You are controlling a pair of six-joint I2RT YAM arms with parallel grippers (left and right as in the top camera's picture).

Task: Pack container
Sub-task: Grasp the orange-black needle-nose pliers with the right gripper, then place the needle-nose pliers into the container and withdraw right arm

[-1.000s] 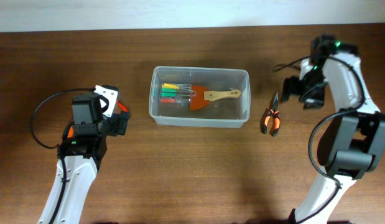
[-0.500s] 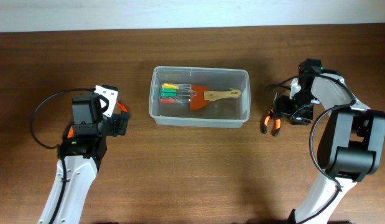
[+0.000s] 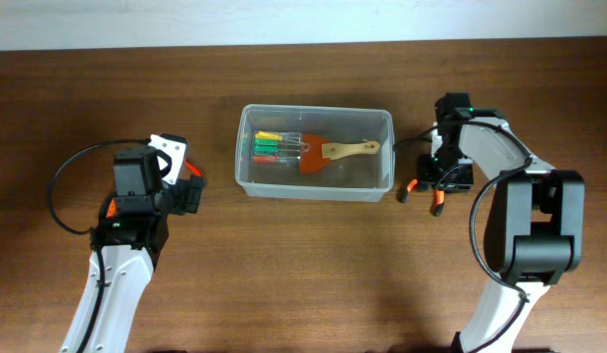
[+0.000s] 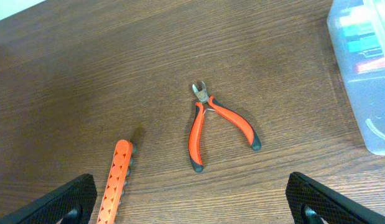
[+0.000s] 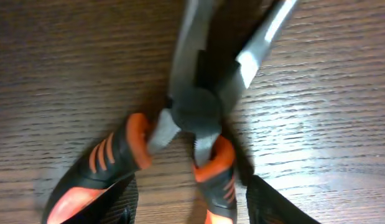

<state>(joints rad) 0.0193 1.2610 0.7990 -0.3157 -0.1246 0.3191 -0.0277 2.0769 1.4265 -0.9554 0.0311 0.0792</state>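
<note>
From overhead, the container lay well to the right of the left pincer and just left of the right pincer, which hung over orange-handled pliers. The left wrist camera showed its fingers spread wide, with red-handled cutters ahead between them. The right wrist view showed that pincer's fingers parted around one pliers handle, seemingly not touching it.

There is one container, holding one wooden-handled brush and at least three screwdrivers. Outside it lie one long-nose pliers, one diagonal cutters and one orange strip.
</note>
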